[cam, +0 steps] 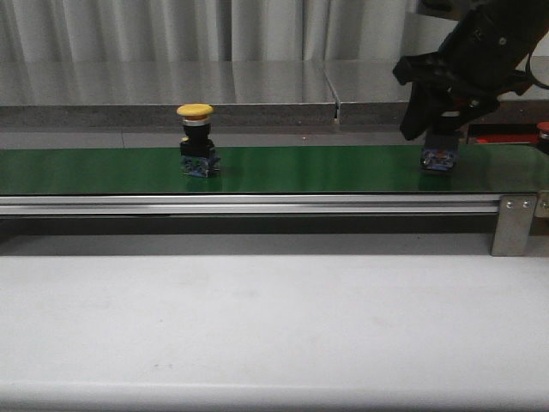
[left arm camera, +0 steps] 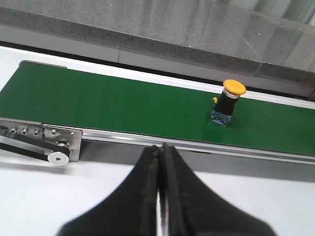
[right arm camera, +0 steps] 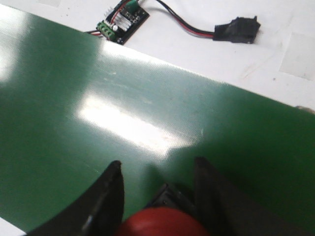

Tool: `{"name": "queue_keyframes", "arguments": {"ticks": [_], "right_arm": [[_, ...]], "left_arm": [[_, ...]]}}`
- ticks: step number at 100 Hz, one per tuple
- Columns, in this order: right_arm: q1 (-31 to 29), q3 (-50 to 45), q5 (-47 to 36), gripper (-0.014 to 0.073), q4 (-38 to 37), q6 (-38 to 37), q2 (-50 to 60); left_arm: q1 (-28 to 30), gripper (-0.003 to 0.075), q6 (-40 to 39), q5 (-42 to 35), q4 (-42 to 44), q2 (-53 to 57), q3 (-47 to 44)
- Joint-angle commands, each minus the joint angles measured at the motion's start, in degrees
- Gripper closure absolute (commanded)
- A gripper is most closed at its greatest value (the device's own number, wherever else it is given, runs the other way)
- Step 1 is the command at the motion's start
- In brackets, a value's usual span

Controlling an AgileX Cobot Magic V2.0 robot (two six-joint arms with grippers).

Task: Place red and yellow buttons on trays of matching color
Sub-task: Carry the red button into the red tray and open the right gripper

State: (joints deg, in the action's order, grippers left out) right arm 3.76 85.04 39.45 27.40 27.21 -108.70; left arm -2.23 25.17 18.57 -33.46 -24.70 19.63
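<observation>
A yellow button (cam: 196, 137) stands upright on the green belt (cam: 300, 169), left of centre; it also shows in the left wrist view (left arm camera: 228, 101). My right gripper (cam: 439, 142) is lowered over a red button (right arm camera: 162, 223) that stands on the belt at the right, its blue base (cam: 438, 160) showing below the fingers. The jaws straddle its cap, with a finger against each side. My left gripper (left arm camera: 161, 147) is shut and empty over the white table, in front of the belt. A strip of red tray (cam: 502, 135) shows behind the right arm, with a dark red piece (cam: 543, 129) at the frame edge.
The belt (left arm camera: 98, 101) runs across the table, with an aluminium rail and end bracket (cam: 513, 225) at the right and a pulley (left arm camera: 58, 157) at the left. A small circuit board (right arm camera: 123, 19) and black connector (right arm camera: 236, 29) lie beyond the belt. White table (cam: 257, 326) lies in front.
</observation>
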Motion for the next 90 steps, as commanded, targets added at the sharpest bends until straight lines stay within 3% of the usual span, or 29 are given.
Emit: {"name": "queue_keyframes", "arguments": {"ticks": [1,15,46,90], "right_arm": [[-1.9,5.4,1.6,0.0356,-0.3,0.0,3.4],[-6.8,12.1,5.2,0.0356,-0.3,-1.1,3.4],[-20.2,24.8,2.5,0.0356,-0.3,-1.9,-1.6],[-28.1,39.4,3.2,0.0356,-0.3,-2.1,-15.8]], "left_arm": [[-0.5,0.0739,0.0,-3.9,-1.2,-0.2,1.5],[-0.5,0.0739,0.0,-3.9,-1.2,-0.2,1.5],[-0.5,0.0739,0.0,-3.9,-1.2,-0.2,1.5],[-0.5,0.0739,0.0,-3.9,-1.2,-0.2,1.5]]}}
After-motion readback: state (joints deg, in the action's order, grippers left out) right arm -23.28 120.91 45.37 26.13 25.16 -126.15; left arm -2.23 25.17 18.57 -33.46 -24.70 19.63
